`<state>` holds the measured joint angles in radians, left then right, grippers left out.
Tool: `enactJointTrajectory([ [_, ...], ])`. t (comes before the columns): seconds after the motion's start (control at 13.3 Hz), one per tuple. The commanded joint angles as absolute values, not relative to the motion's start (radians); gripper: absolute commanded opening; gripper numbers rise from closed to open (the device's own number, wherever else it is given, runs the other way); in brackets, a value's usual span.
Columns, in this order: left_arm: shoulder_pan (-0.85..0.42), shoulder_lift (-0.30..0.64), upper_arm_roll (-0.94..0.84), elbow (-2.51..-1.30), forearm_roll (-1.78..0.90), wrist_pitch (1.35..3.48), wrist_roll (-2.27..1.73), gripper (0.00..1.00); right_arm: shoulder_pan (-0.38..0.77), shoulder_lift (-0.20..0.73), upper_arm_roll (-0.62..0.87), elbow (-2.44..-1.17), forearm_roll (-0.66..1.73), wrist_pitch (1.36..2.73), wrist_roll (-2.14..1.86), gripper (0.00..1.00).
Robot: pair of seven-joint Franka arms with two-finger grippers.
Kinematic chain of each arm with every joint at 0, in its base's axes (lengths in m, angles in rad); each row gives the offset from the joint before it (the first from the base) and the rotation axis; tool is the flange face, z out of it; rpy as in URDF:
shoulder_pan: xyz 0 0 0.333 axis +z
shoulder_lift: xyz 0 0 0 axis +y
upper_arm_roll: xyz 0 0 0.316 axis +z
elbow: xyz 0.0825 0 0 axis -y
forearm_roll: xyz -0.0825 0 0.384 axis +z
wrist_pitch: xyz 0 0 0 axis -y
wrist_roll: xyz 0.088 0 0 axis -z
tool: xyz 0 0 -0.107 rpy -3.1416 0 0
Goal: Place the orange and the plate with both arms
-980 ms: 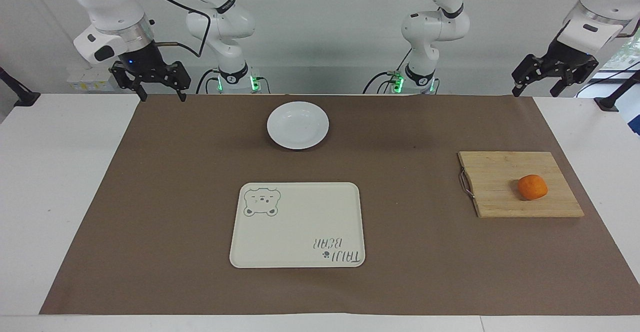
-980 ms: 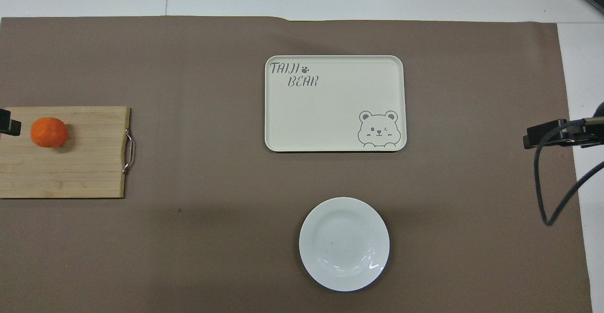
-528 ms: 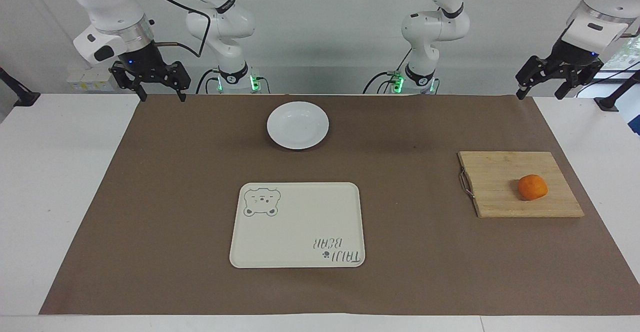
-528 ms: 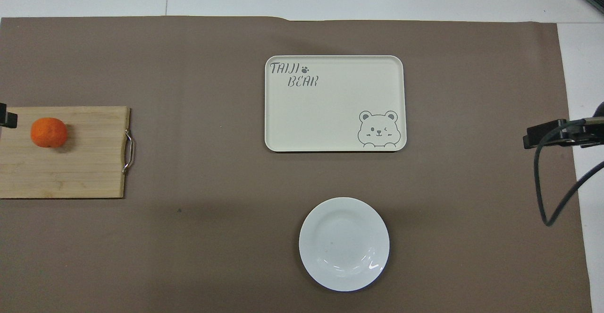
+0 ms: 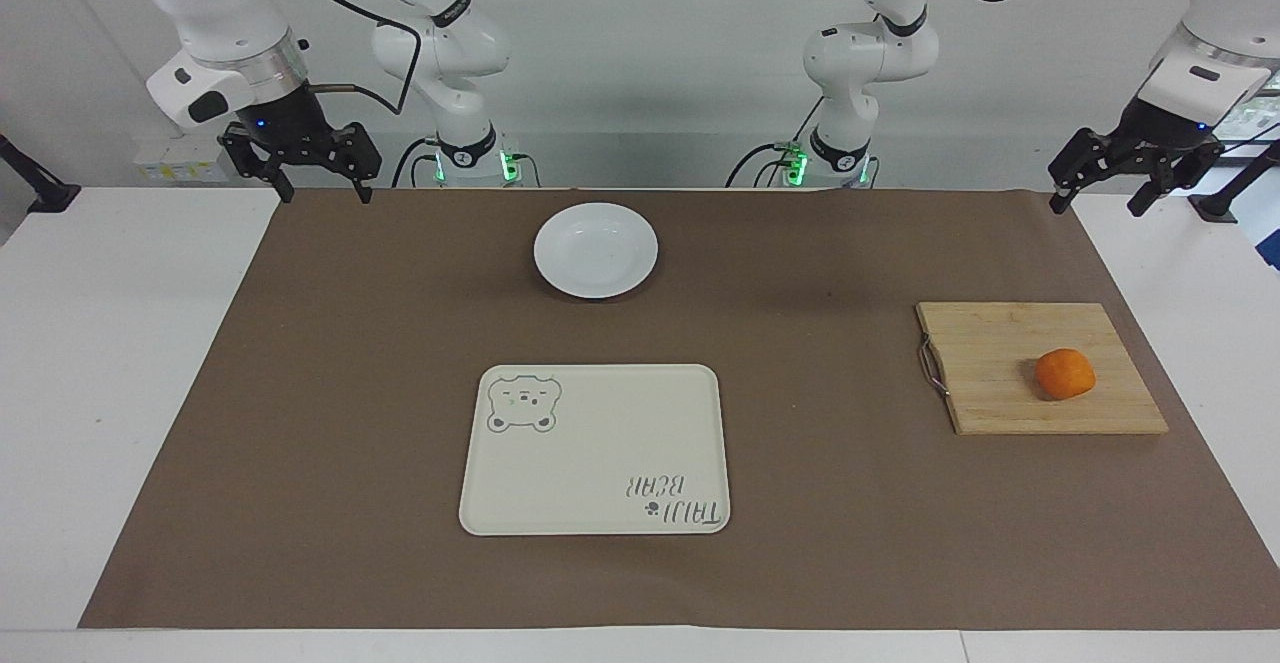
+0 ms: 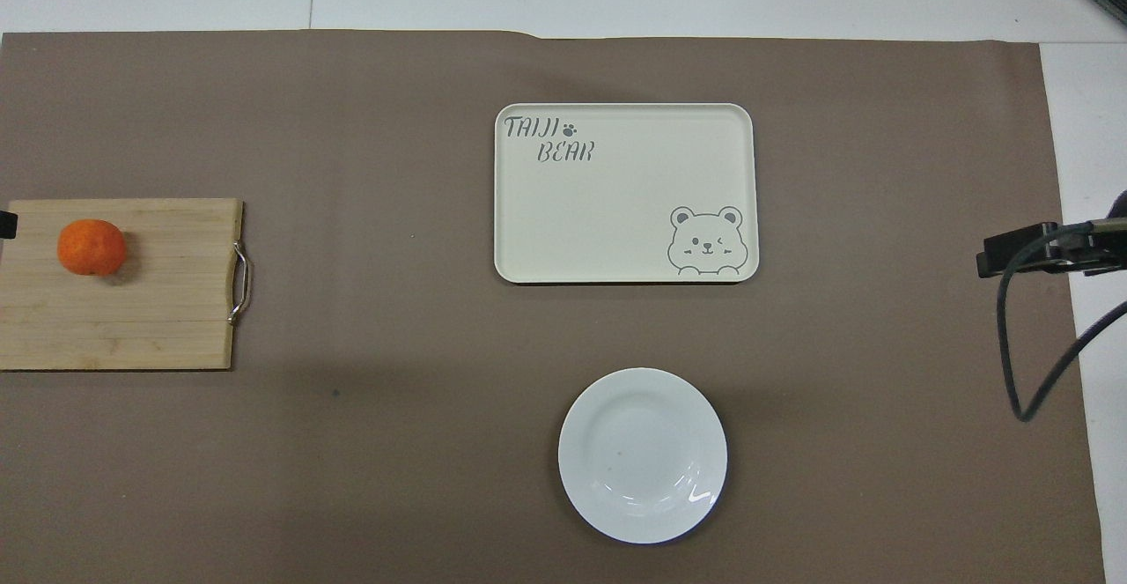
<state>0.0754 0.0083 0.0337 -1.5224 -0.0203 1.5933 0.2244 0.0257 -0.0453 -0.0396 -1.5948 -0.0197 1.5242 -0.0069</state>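
1. Only our left gripper (image 5: 1107,195) has moved since the earlier frames: it has swung outward past the corner of the brown mat (image 5: 300,393) at the left arm's end and turned, and in the overhead view it has slid almost out of sight beside the cutting board (image 6: 158,320).
2. Its jaws stand apart with nothing between them.
3. Our right gripper (image 5: 322,187) has not shifted; it hangs over the mat's corner at the right arm's end, jaws spread and empty, and that arm waits.
4. Nothing on the mat has moved. The orange (image 5: 1064,374) sits on the cutting board, toward the board's outer end.
5. The plate (image 5: 596,249) lies bare on the mat, nearer to the robots than the bear-print tray (image 5: 600,443), which carries nothing.
6. We judge the task barely begun: the left arm looks to be lining itself up for the orange, and neither object has been touched.
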Motion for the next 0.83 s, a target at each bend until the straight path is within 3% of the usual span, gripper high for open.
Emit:
enactJointTrajectory([
  [0.0,0.103,-0.035,0.028,-1.626,-0.025,1.680,0.264,1.00,0.012,-0.061,-0.034,-1.606,0.000,1.513,-0.031,1.00],
  [0.38,0.153,-0.028,0.028,-1.807,-0.048,1.908,0.348,1.00,0.012,-0.061,-0.034,-1.606,0.000,1.513,-0.029,1.00],
  [0.75,0.219,0.037,0.028,-1.930,-0.087,2.101,0.501,1.00,0.012,-0.061,-0.034,-1.606,-0.002,1.513,-0.029,1.00],
])
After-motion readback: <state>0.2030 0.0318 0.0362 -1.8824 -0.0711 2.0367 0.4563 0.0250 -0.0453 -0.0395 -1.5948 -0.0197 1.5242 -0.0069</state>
